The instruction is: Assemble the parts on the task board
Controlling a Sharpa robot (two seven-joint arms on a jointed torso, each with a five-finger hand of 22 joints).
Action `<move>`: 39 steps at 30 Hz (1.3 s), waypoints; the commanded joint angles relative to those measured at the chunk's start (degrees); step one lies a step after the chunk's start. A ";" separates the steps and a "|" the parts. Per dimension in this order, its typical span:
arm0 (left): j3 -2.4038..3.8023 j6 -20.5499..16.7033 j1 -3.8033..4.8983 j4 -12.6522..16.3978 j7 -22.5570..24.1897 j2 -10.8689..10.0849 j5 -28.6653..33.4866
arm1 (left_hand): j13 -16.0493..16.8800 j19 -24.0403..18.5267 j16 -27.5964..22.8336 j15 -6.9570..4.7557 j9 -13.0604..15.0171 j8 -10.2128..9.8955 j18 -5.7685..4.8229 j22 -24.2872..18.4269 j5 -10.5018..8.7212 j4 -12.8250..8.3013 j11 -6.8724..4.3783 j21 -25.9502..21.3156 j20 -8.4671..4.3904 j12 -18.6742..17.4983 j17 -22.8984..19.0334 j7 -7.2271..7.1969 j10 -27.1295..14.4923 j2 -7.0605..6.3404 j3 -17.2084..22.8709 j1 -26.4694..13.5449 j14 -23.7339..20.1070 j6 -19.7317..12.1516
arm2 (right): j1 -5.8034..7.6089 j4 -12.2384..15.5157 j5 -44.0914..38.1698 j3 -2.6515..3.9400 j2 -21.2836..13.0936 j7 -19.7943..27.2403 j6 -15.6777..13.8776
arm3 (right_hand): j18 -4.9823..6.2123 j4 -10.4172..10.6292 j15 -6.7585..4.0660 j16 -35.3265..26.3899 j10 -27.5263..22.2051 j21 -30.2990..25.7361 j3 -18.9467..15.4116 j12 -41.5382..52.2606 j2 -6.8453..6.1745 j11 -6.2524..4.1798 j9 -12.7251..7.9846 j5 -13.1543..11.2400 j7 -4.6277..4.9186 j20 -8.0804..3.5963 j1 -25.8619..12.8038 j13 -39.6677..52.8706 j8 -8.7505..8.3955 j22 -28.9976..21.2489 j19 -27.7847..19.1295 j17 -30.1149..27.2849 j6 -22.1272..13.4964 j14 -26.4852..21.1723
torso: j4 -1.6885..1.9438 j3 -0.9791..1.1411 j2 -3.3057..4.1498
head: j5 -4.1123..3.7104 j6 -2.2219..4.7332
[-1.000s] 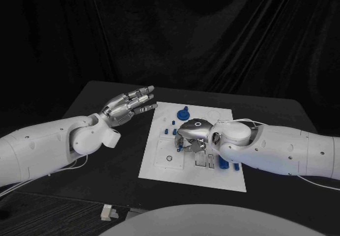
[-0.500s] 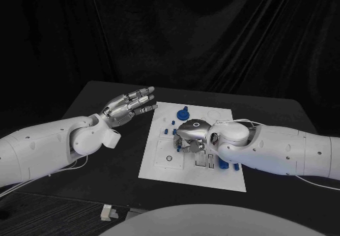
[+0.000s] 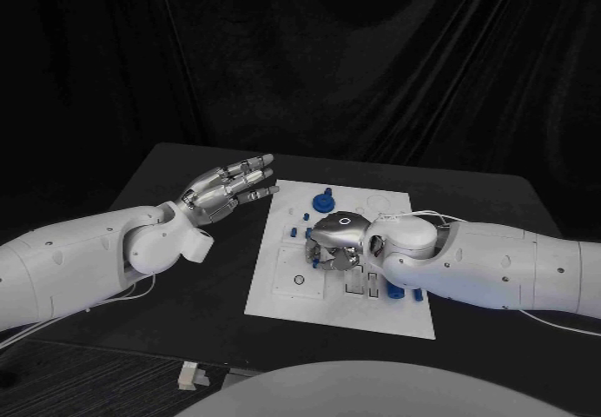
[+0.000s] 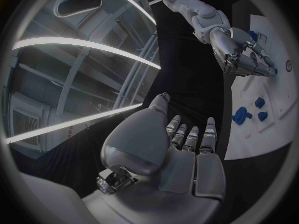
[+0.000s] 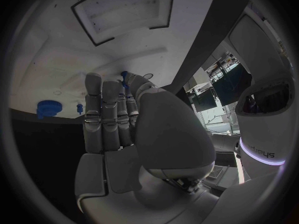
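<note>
The white task board (image 3: 282, 300) lies in the middle of the black table. My right hand (image 3: 338, 239) is over the board's centre with its fingers pointing down at the board. It pinches a small blue part (image 5: 124, 76) at its fingertips, and the part's blue tip (image 4: 272, 70) also shows in the left wrist view. My left hand (image 3: 233, 186) hovers open above the table, left of the board's far corner, fingers spread and straight. A round blue part (image 3: 323, 201) stands near the board's far edge, and small blue pegs (image 3: 300, 232) stand just in front of it.
Two more blue pieces (image 3: 405, 294) lie on the board under my right forearm. Slots show just right of the board's middle, and a ring mark (image 3: 300, 280) on its left half. A small white object (image 3: 189, 374) sits at the table's near edge.
My right arm has crept very slightly to the left over the board. The left hand has held still.
</note>
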 commanded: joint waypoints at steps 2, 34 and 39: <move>0.06 0.86 -0.08 0.16 0.33 0.08 0.41 | 0.06 0.11 -0.16 -0.19 0.07 0.40 0.59 0.35 0.27 -0.30 0.26 -0.12 -0.46 0.36 -0.07 -0.09 -0.12 0.13 0.20 -0.61 -0.13 0.46 | -0.20 0.02 -0.46 0.01 0.00 -1.68 1.79 | 0.78 -0.52 0.13 -0.41 -1.05 -0.82 -0.03 -0.46 -0.43 0.56 -0.17 0.13 0.16 0.17 -0.04 -0.02 -0.74 2.08 -0.69 -0.40 -0.80 -0.60 | 0.02 0.01 -0.02 | 0.01 -0.01; 0.06 1.00 -0.15 -0.26 -0.07 0.29 0.41 | 0.05 0.27 -0.17 -0.20 0.14 0.60 0.60 0.36 0.18 -0.29 0.27 -0.04 -0.46 0.36 -0.08 -0.07 -0.18 0.11 0.25 -0.81 -0.16 0.90 | 1.20 2.55 -0.31 0.02 -5.12 0.46 -7.09 | 1.39 4.12 2.18 -0.80 -31.97 -9.18 -9.10 8.30 -1.08 3.47 -3.35 -8.01 -5.33 2.73 -1.68 4.55 -5.59 0.96 -6.17 -6.17 -16.49 -10.46 | -0.08 0.01 -0.04 | -0.65 -0.01; 0.06 0.73 -0.15 -0.24 -0.19 0.15 0.42 | 0.06 0.24 -0.18 -0.26 0.17 0.71 0.59 0.18 0.18 -0.26 0.25 -0.05 -0.47 0.40 -0.08 -0.08 -0.18 0.04 0.22 -0.95 -0.17 1.11 | 5.01 5.80 1.39 0.02 -9.12 -0.78 -7.49 | 1.44 5.26 1.91 -0.04 -30.64 -9.40 -9.56 11.42 -0.65 3.38 -3.45 -8.18 -2.97 2.48 -1.80 4.77 -4.53 1.01 -4.66 -7.03 -13.70 -9.16 | -0.04 -0.01 -0.06 | -0.73 -0.01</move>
